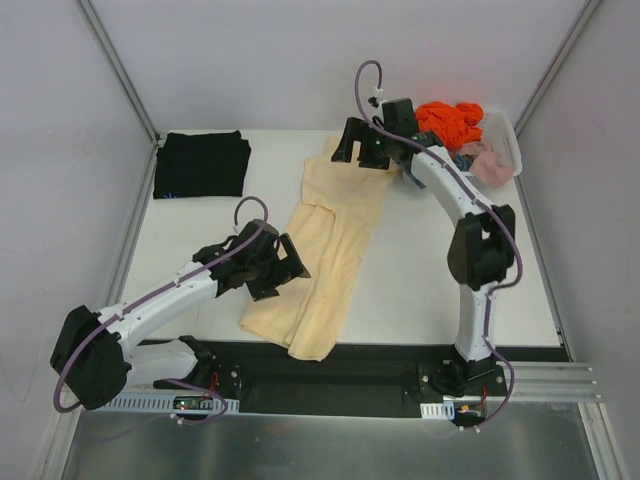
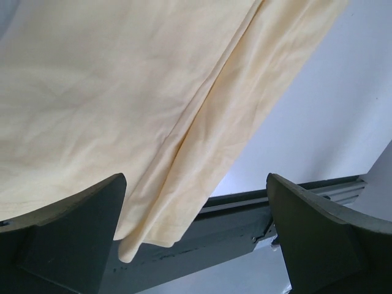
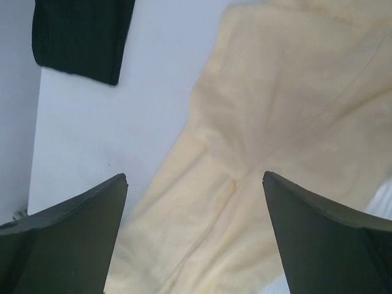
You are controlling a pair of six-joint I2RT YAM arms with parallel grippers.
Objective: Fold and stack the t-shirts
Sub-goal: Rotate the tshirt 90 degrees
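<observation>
Surface: white, walled on three sides, my two arms bolted at its near edge.

Cream shirt: the largest item. It lies flat as a long, narrow band doubled lengthwise, running slantwise from the far middle of the surface toward me. Its near end lies over the dark strip along the near edge. A lengthwise crease shows in both wrist views.

Black shirt: folded to a compact rectangle in the far left corner, well apart from the cream shirt.

Basket: white plastic, in the far right corner, just beyond my right forearm. It holds loose cloth.

Left hand: over the left border of the cream shirt's near half. My fingers stand wide apart with nothing between them, and the cloth and its hem fill the view beyond. The tips do not touch the cloth.

Right hand: over the far end of the cream shirt, pointed toward the left. These fingers are likewise spread wide and grip nothing. Cream cloth lies below them, and a corner of the black shirt shows at the upper left of the right wrist view.

Orange cloth: bunched at the basket's left end.

Pink cloth: a smaller wad at its near end.
</observation>
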